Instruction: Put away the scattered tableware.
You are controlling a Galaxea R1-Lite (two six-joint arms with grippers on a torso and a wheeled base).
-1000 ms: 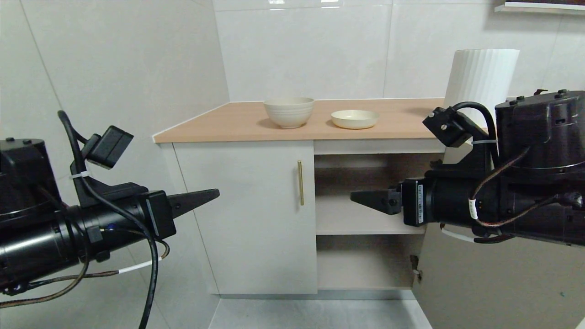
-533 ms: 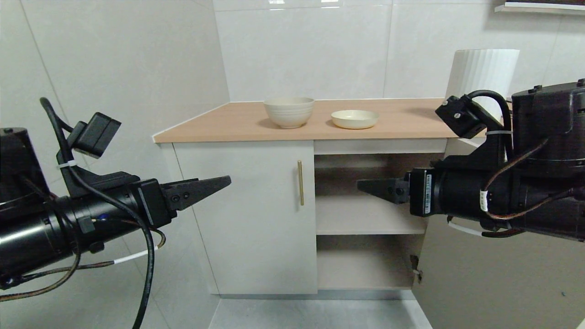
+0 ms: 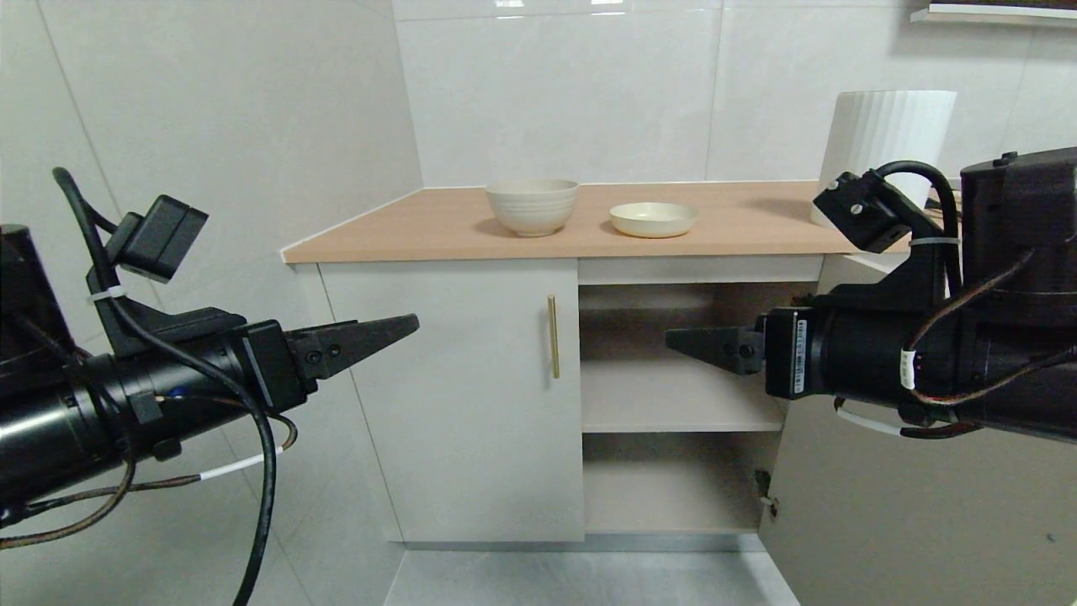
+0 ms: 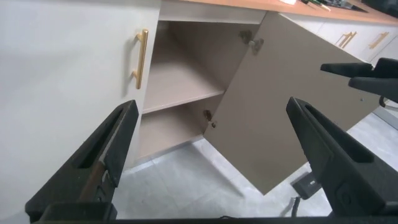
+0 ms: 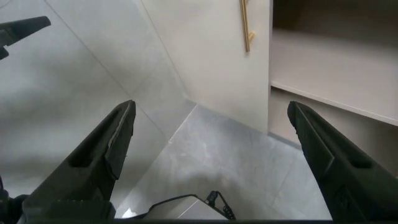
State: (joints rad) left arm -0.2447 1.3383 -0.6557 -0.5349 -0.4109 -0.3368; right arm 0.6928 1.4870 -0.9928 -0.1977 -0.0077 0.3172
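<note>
A beige ribbed bowl (image 3: 532,206) and a shallow cream plate (image 3: 653,219) stand side by side on the wooden countertop (image 3: 404,231). Below them the cabinet's right half is open, showing a bare shelf (image 3: 665,396). My left gripper (image 3: 395,326) hovers in front of the closed left door, well below the bowl. My right gripper (image 3: 686,343) hangs in front of the open compartment, under the plate. The wrist views show the left gripper (image 4: 211,155) and the right gripper (image 5: 211,155) both open, with nothing between the fingers.
A tall white ribbed container (image 3: 883,147) stands at the counter's back right. The open cabinet door (image 3: 883,505) swings out under my right arm. The closed door carries a gold handle (image 3: 553,337). A tiled wall (image 3: 210,126) bounds the left side.
Both arms have risen a little. The left gripper drew back to the left, and the right gripper drew back to the right.
</note>
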